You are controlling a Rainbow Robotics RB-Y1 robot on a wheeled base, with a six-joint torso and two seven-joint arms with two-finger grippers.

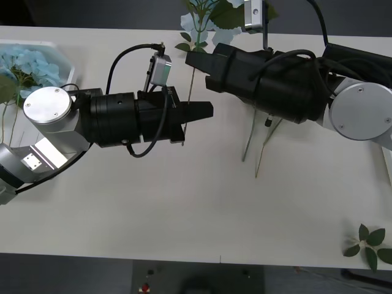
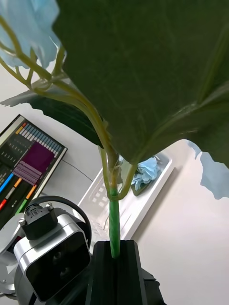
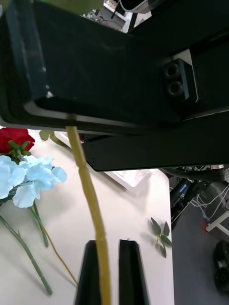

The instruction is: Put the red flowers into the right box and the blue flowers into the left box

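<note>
Holding pale sky-blue artificial flower stem (image 1: 192, 79) mid-worktop | right end effector (image 1: 195, 60) clamped on stem | left end effector (image 1: 205, 111) flanking stem, fingers slightly apart | light, floppy; grip stem, not petals

Left box (image 1: 58, 52) at counter (image 1: 184, 208) far-left corner, flowers (image 1: 30, 64) in it; leaf sprig (image 1: 369, 244) near-right; stems (image 1: 260, 147) centre-right.

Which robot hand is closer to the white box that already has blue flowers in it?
The left. The left end effector sits mid-table on the same side as the left box. The right end effector sits slightly farther right, by the table's far edge, holding a blue flower stem.
</note>
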